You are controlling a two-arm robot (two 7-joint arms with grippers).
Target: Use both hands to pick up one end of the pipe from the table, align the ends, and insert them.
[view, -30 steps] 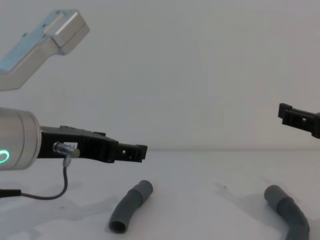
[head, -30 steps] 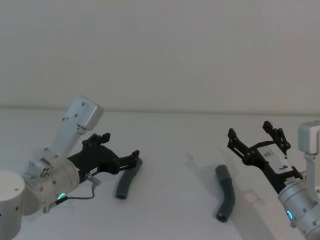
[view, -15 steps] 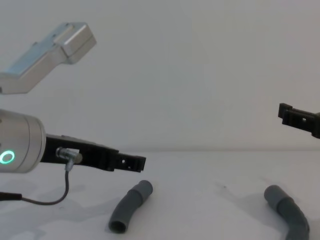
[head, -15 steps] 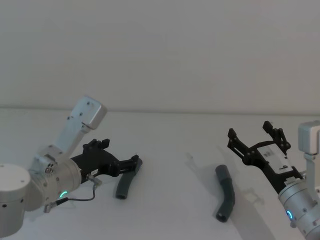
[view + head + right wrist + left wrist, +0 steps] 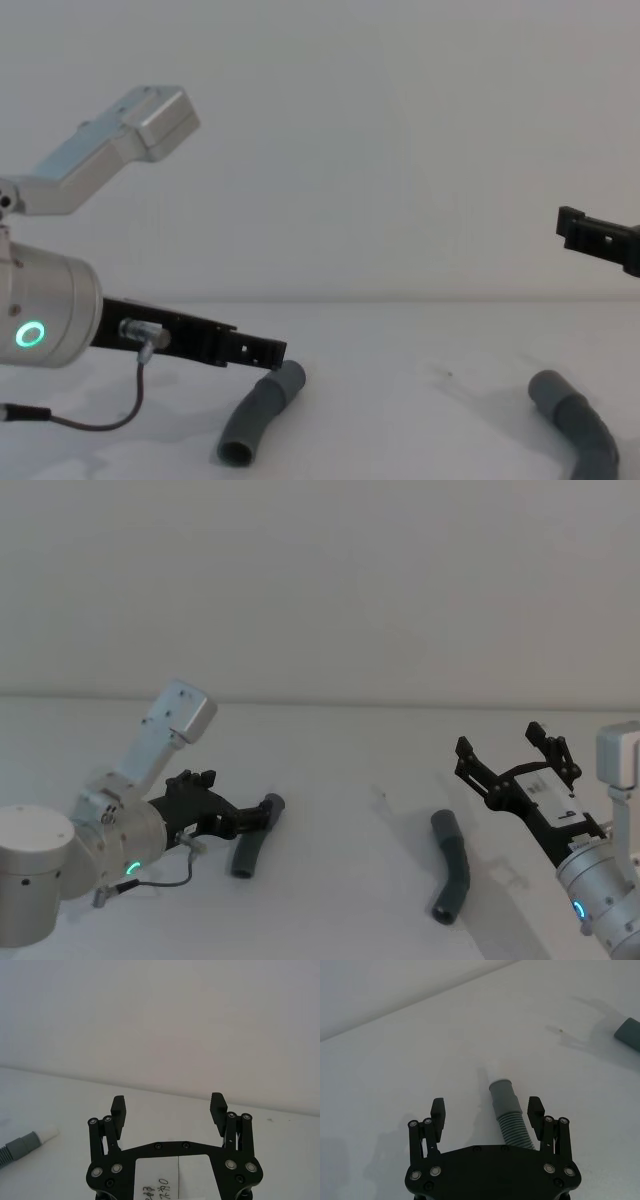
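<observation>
Two dark-grey pipe pieces lie on the white table (image 5: pixel 340 890). The left piece (image 5: pixel 255 836) (image 5: pixel 262 410) points its smooth cuff (image 5: pixel 503 1091) forward between the fingers of my left gripper (image 5: pixel 258 818) (image 5: pixel 487 1107) (image 5: pixel 270 352). That gripper is open and low over the table, straddling the smooth cuff, with the hose close to one finger (image 5: pixel 535 1108). The right piece (image 5: pixel 452 865) (image 5: pixel 578 420) shows a whitish tip (image 5: pixel 47 1134) in the right wrist view. My right gripper (image 5: pixel 500 738) (image 5: pixel 168 1101) hangs open above and beyond it, holding nothing.
A plain white wall (image 5: pixel 330 590) rises behind the table. A thin cable (image 5: pixel 120 405) loops under the left wrist near the tabletop. Bare table lies between the two hose pieces.
My left gripper has dropped lower and drawn back slightly, its fingers now down at the level of the left hose piece. The right arm and both hose pieces have not moved.
</observation>
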